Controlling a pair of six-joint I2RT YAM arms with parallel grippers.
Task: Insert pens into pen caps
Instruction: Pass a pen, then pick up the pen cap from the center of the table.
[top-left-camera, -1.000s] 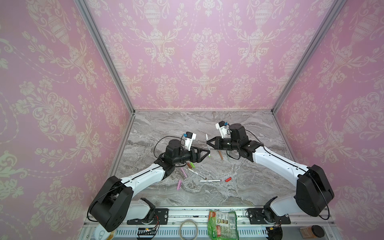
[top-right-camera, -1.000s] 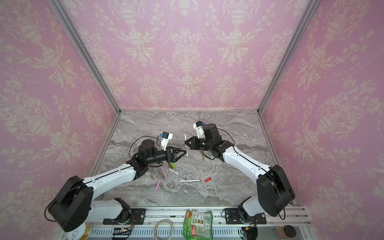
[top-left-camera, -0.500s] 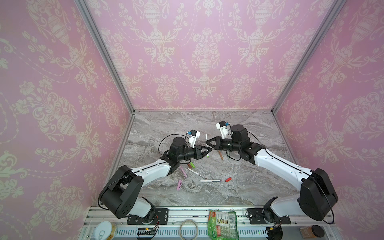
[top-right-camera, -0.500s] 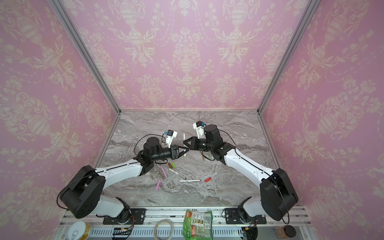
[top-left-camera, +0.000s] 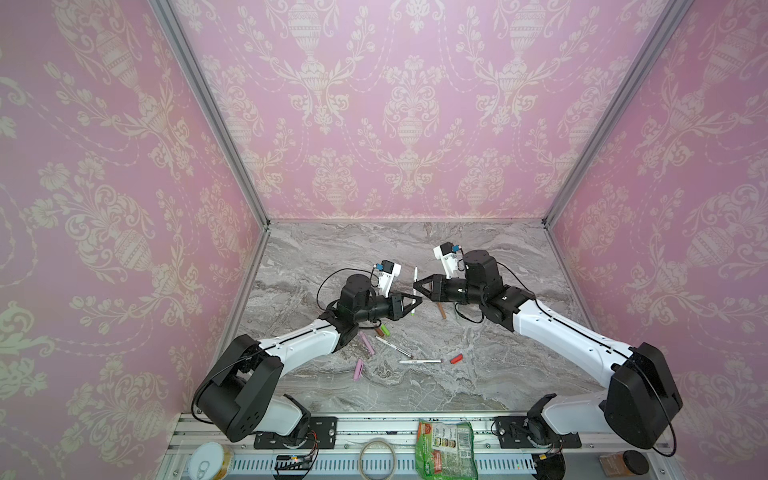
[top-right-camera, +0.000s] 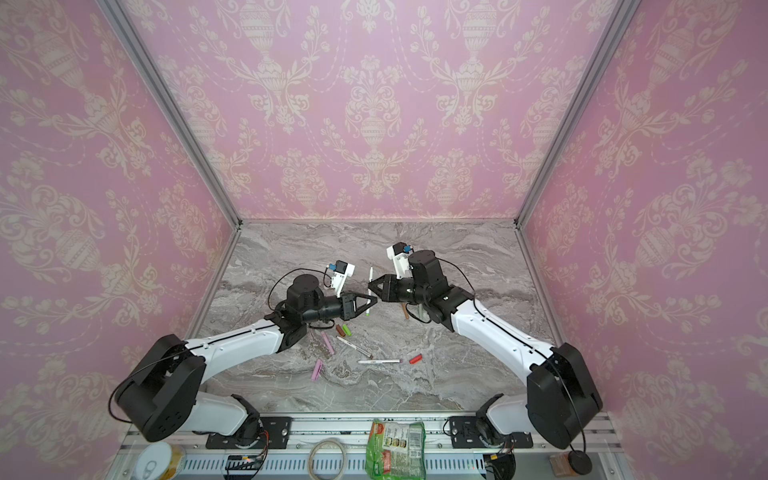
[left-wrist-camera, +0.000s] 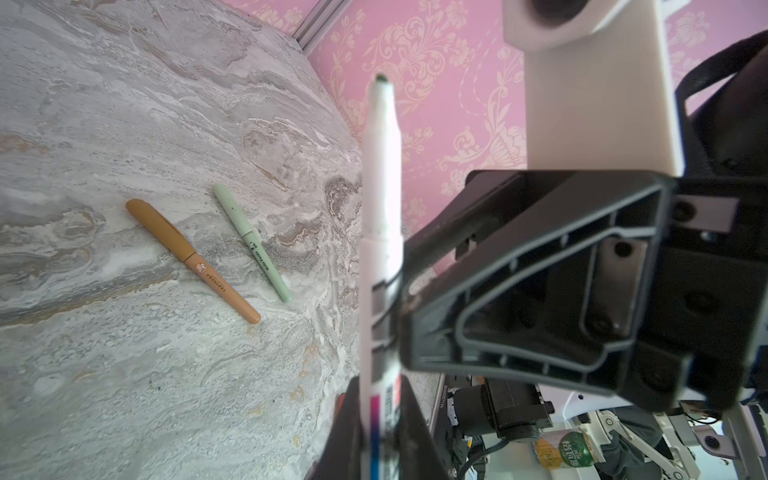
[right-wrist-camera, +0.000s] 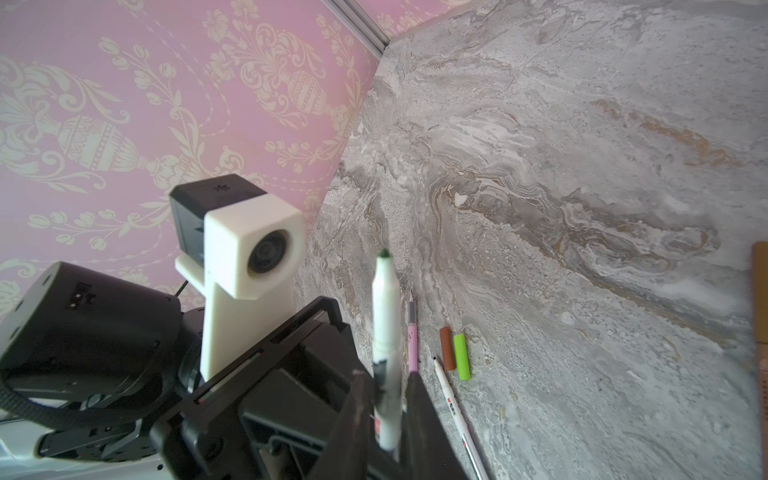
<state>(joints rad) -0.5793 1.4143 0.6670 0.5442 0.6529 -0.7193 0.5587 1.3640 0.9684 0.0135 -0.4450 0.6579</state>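
The table (top-left-camera: 415, 249) has a grey marble pattern with some brownish veins. Three walls (top-left-camera: 407, 104) stand around it, pink with cream urns and garlands. Metal posts (top-left-camera: 208, 112) run up the two far corners.

I count six pens. Three are white: the held white pen (top-left-camera: 415, 276), the slanted white pen (top-left-camera: 392, 347) and the level white pen (top-left-camera: 419, 361). The last two lie on the table toward the front. There are also one pink pen (top-left-camera: 365, 344), one tan pen (left-wrist-camera: 193, 259) and one pale green pen (left-wrist-camera: 251, 243). The loose caps are four: the red cap (top-left-camera: 456, 358), the dark brown cap (top-left-camera: 379, 331), the bright green cap (top-left-camera: 385, 330) just beside it, and the pink cap (top-left-camera: 358, 370).

The held white pen stands nearly upright above the middle of the table, where the two grippers meet. The left gripper (top-left-camera: 417, 300) is clenched on its barrel. The right gripper (top-left-camera: 415, 286) has the pen between its fingers, nearer to the tip. Whether it presses the pen or is loose, I cannot tell.

The top views show only a part of the tan pen, beside the right arm. The left wrist view shows the tan pen and the pale green pen whole. They lie side by side, a little apart, and each seems to wear a cap of its own colour. The right wrist view shows that the held pen has a dark green tip. The pink cap appears only in the top views.
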